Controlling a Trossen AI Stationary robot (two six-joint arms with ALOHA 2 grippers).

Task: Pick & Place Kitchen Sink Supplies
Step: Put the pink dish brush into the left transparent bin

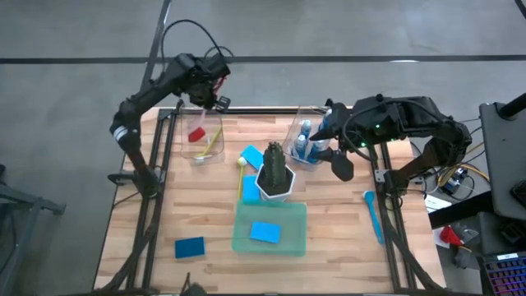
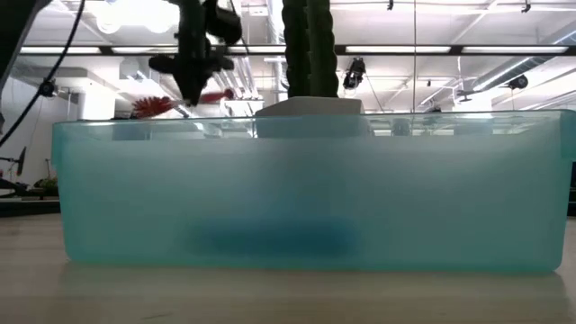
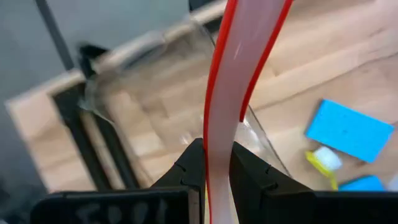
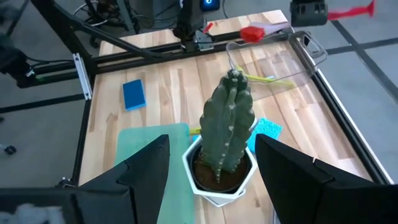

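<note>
The desk (image 1: pixel 205 205) shows whole only from above. There a green tray (image 1: pixel 242 238) with a blue sponge (image 1: pixel 265 232) in it lies at the near middle, the plant (image 1: pixel 275 171) in its white pot just behind it, a clear bin (image 1: pixel 197 136) at back left and a second bin (image 1: pixel 306 136) with bottles (image 1: pixel 304 141) at back right. A loose sponge (image 1: pixel 189 247) lies near the front left, another (image 1: pixel 251 154) beside the plant, and a blue brush (image 1: pixel 374 215) along the right edge.

The low view is almost filled by the tray's wall, through which the sponge is only a blur; the plant is cut off at the top.

The left gripper (image 3: pixel 214 158) hangs over the left bin, its fingers (image 3: pixel 193 165) clamped on the handle of the red brush (image 3: pixel 236 81). That brush's head (image 1: pixel 196 134) is in the air above the bin, which holds a yellow brush (image 1: pixel 215 141).

The right gripper (image 4: pixel 211 168) hovers by the bottle bin with its fingers (image 4: pixel 146 171) spread and holding nothing, the plant showing between them in the right wrist view.
</note>
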